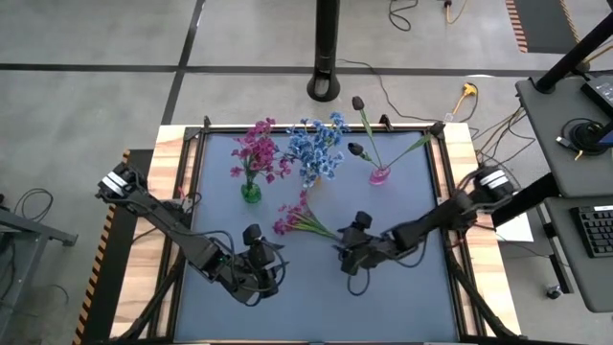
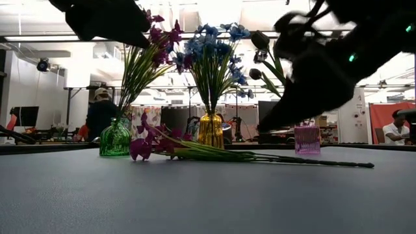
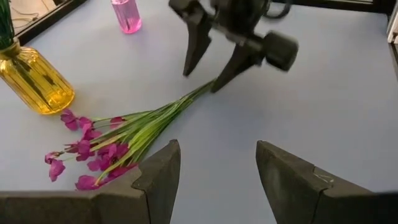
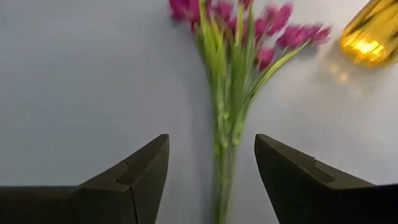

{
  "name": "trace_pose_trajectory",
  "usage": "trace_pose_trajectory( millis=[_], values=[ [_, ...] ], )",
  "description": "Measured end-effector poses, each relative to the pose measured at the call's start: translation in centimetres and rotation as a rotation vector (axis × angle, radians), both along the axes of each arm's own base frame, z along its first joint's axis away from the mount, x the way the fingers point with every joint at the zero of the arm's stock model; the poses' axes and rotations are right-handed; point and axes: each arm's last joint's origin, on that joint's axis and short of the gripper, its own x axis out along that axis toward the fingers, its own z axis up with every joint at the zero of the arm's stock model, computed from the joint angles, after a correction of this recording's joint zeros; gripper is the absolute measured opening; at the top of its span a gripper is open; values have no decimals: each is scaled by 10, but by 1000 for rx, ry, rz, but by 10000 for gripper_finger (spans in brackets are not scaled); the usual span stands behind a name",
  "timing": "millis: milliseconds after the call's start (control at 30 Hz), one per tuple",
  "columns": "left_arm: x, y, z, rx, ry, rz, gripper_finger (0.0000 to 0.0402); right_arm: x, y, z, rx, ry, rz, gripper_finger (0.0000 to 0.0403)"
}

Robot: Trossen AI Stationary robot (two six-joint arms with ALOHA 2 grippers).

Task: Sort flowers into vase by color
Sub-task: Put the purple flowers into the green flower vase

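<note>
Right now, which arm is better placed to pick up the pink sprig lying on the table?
The right arm, probably. Its open pincer is lined up over the stem end of the loose magenta sprig, with the stem running between its fingers. The left pincer, also open, waits farther back, facing the blossoms.

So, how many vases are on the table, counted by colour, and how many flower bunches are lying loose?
Green vase: 1
Yellow vase: 1
Pink vase: 1
Loose magenta-pink bunch, lying flat: 1
Total: 3 vases and 1 loose bunch, 4 things.
</note>
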Motion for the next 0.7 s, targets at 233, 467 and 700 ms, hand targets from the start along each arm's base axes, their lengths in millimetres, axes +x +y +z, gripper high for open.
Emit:
trace_pose_trajectory(
  millis=[233,467,700],
  values=[
    [2,-2,-5,0,5,3,194,8,-12,-24,4,61,-78,228],
    [6,-5,-12,-5,5,8,194,14,-24,-33,40,94,-88,184],
    [10,-8,-14,-8,-24,23,194,16,-26,-37,62,114,-69,99]
  ],
)
